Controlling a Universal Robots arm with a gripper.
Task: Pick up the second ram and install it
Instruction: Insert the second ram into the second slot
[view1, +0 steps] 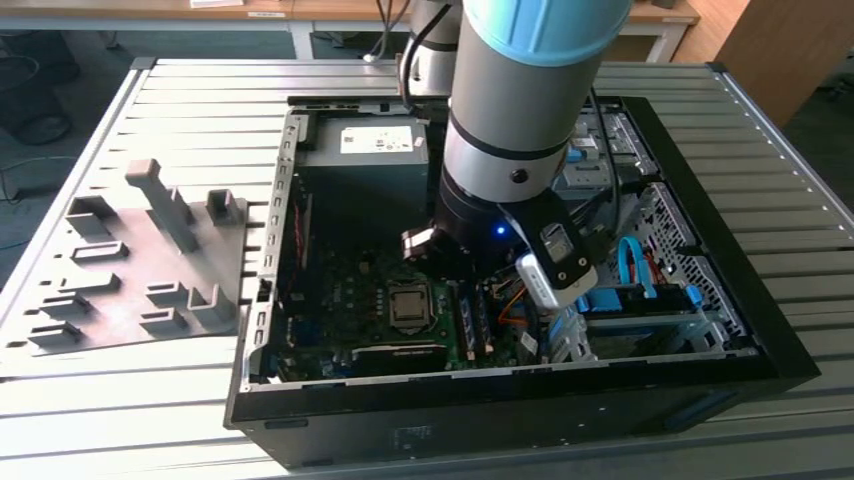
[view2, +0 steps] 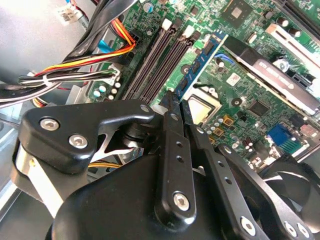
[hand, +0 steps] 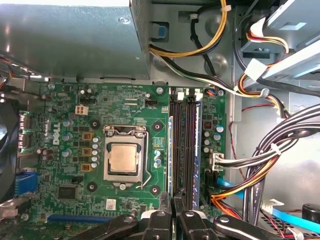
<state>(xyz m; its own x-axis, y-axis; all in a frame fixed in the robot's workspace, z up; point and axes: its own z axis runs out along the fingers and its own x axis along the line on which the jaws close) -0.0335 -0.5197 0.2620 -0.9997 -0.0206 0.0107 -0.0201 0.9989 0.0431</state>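
Note:
The second ram (view2: 201, 64), a thin dark board with a bluish sheen, stands on edge over the memory slot nearest the processor socket (hand: 122, 159). In the first wrist view the second ram (hand: 171, 150) appears edge-on as a narrow strip beside the dark empty slots (hand: 186, 150). My gripper (view2: 177, 101) is shut on its near end, one black finger on each face. The gripper (hand: 174, 199) sits low over the motherboard. Whether the stick is pressed fully into the slot I cannot tell. In the exterior view the arm (view1: 514, 160) reaches down into the open computer case (view1: 274, 300).
Bundled power cables (hand: 260, 165) run close beside the slots. The power supply (view1: 363, 150) fills the case's back corner, and a drive cage with blue cables (view1: 641, 290) stands at the exterior view's right. A grey holder tray with blocks (view1: 127, 270) lies outside the case.

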